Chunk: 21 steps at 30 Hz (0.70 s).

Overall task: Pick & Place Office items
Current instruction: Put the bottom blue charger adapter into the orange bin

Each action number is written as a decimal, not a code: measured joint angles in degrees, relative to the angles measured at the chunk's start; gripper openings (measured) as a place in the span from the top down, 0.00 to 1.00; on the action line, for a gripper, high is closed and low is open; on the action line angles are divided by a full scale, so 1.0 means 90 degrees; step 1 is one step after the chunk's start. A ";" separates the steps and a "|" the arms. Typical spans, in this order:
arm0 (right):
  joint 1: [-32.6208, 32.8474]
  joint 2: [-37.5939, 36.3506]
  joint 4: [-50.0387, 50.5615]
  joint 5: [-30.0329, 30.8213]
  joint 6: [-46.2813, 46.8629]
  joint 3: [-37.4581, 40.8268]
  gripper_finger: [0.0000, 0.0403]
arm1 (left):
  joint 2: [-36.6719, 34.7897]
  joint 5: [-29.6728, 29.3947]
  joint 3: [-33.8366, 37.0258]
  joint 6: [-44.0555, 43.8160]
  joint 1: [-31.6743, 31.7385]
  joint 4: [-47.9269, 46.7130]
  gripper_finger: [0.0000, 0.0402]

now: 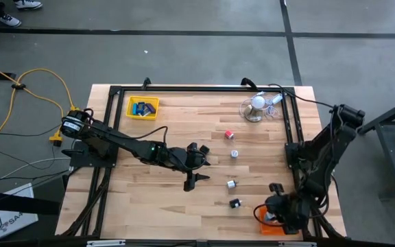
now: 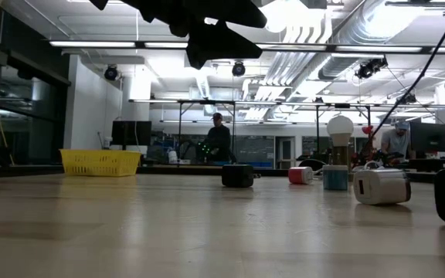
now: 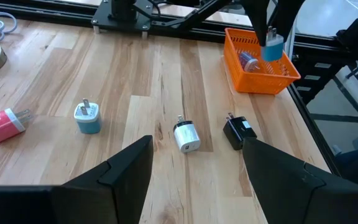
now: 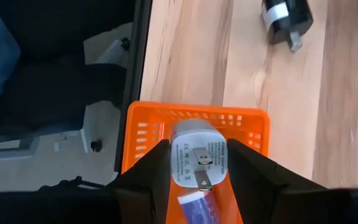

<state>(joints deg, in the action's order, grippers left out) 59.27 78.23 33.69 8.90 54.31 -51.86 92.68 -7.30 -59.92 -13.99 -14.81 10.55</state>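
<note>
The office items are small plug adapters. On the bare wood are a red one (image 3: 2,124), a teal one (image 3: 87,118), a white one (image 3: 185,137) and a black one (image 3: 238,132), the teal one upright and the others on their sides. My left gripper (image 1: 196,165) hovers open above the table's middle, left of this row, touching nothing. My right gripper (image 4: 197,158) is at the near right corner, shut on a white-faced, bluish adapter (image 4: 194,155) over the orange tray (image 1: 269,225). Another bluish piece (image 4: 194,205) lies in that tray. Blue blocks lie in the yellow tray (image 1: 142,108). My right gripper pinches the adapter by its two opposite side walls (image 4: 174,155) between the two fingers, coming from above and pointing down. Its pronged face (image 4: 202,163) is turned toward the wrist. The adapter (image 3: 272,48) hangs lifted clear, just above the orange tray's rim.
A white ball-shaped object with a clear wiry tangle (image 1: 258,104) stands at the far right. A black frame rail (image 1: 290,130) runs along the right side, beside the right arm's base. Bare wood lies between the left gripper and the yellow tray.
</note>
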 joint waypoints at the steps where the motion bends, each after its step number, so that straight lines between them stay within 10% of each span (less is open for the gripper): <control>1: 0.0036 0.0024 0.0000 0.0023 0.0055 0.0000 0.68 | 0.0000 -0.0001 -0.0002 0.0000 0.0000 0.0000 0.40; 21: 0.0124 0.1108 -0.0010 0.0157 0.0655 0.0000 0.68 | 0.0000 0.0001 0.0000 -0.0074 0.0000 0.0000 0.40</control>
<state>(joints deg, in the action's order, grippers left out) 60.38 88.20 33.61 10.32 60.20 -51.86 92.68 -7.29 -59.92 -14.66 -14.81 10.55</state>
